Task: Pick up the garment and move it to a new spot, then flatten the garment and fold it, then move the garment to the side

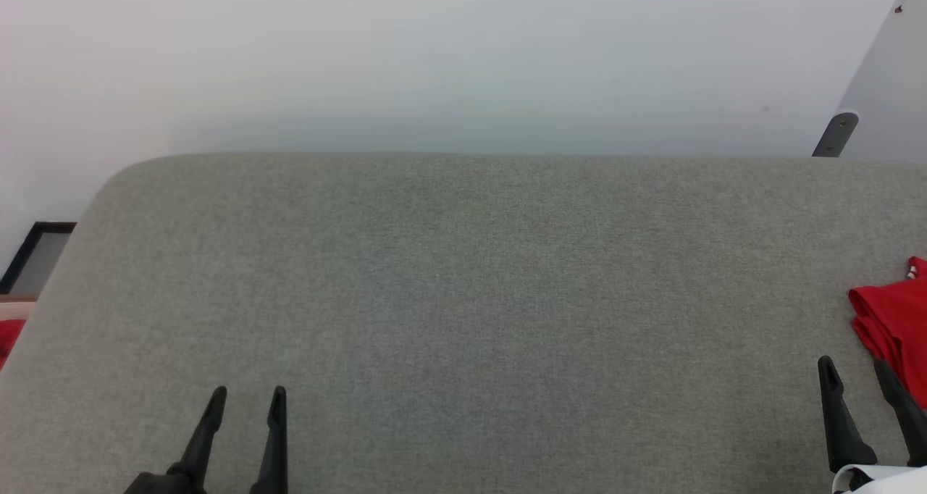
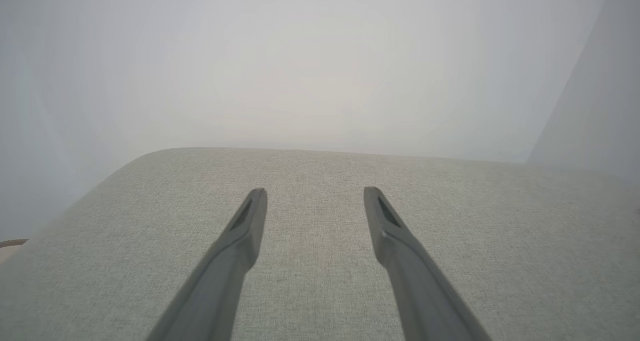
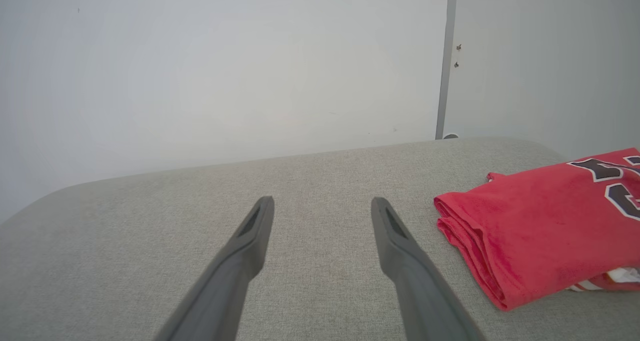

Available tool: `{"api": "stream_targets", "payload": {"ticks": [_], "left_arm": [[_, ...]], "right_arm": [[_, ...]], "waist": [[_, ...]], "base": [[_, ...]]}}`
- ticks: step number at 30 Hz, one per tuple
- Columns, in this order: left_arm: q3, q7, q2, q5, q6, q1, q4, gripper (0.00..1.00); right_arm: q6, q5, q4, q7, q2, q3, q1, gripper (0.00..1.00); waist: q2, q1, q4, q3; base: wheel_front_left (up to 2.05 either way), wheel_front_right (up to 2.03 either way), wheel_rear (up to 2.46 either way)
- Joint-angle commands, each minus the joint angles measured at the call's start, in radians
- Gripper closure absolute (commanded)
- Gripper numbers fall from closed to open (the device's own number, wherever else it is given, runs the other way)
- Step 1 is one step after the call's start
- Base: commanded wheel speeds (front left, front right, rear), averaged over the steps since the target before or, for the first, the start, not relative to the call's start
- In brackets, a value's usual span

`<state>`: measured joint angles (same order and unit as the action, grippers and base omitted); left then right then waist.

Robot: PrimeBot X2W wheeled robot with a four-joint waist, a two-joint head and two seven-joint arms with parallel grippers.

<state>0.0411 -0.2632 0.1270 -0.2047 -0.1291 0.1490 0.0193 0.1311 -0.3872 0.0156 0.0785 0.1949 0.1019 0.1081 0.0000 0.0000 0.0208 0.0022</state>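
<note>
garment [image 3: 540, 221]: cut off by the right edge in the right wrist view and in the head view, so full extent hard to judge. lies folded in a thick red stack at the right end of the grey surface [image 1: 463, 298], layered folded edge facing the surface's middle. black, white-outlined print [image 3: 612, 181] on top, cropped by the frame edge and not readable. striped trim [image 3: 595, 284] peeking from under the fold, mostly hidden.

red scrap [image 1: 9, 335]: past the surface's left edge, a sliver in the head view, shape not clear. dark frame [image 1: 36, 255] above it, cut by the picture edge. far wall [image 1: 434, 59] pale and hazy, washed out in the left wrist view. grey panel [image 1: 887, 81] at the upper right, cropped, with a dark bracket [image 1: 836, 133] at its foot.

left end effector [image 1: 249, 392]: spread wide, bare surface showing between the two dark fingers, well apart from the garment. body cut off by the bottom edge. held clear of the surface.

right end effector [image 1: 852, 365]: also spread wide, fabric of the surface between its fingers. just beside the garment's folded edge, to its left. outer finger overlapping the red cloth in the head view, yet apart from it in the right wrist view. wrist hidden below the frame but for a pale corner.
</note>
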Motion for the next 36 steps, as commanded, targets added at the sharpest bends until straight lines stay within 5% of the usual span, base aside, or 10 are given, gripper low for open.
{"api": "stream_targets", "payload": {"ticks": [1, 8, 9, 36], "left_arm": [[0.001, -0.001, -0.001, -0.008, -0.002, 0.005, 0.002, 0.0], [-0.005, -0.001, 0.005, -0.018, -0.002, 0.007, 0.005, 0.0], [-0.007, 0.0, 0.002, -0.02, 0.0, 0.001, 0.011, 1.0], [-0.007, 0.096, -0.011, -0.457, 0.0, -0.075, 0.099, 1.0]], "right_arm": [[-0.001, 0.001, 0.003, 0.0, -0.003, 0.003, -0.002, 0.0], [-0.001, -0.002, 0.002, 0.002, -0.007, -0.01, -0.009, 0.0], [0.0, -0.001, -0.003, 0.0, -0.005, -0.009, -0.001, 1.0], [0.0, -0.369, -0.102, -0.058, -0.057, -0.005, -0.062, 1.0]], "waist": [[0.0, 0.0, 0.0, 0.0], [0.0, 0.0, -0.002, -0.003], [0.0, 0.0, -0.002, -0.003], [0.0, 0.0, -0.006, -0.003]], "base": [[0.0, 0.0, 0.0], [0.0, 0.0, 0.0], [0.0, 0.0, 0.0], [0.0, 0.0, 0.0]]}}
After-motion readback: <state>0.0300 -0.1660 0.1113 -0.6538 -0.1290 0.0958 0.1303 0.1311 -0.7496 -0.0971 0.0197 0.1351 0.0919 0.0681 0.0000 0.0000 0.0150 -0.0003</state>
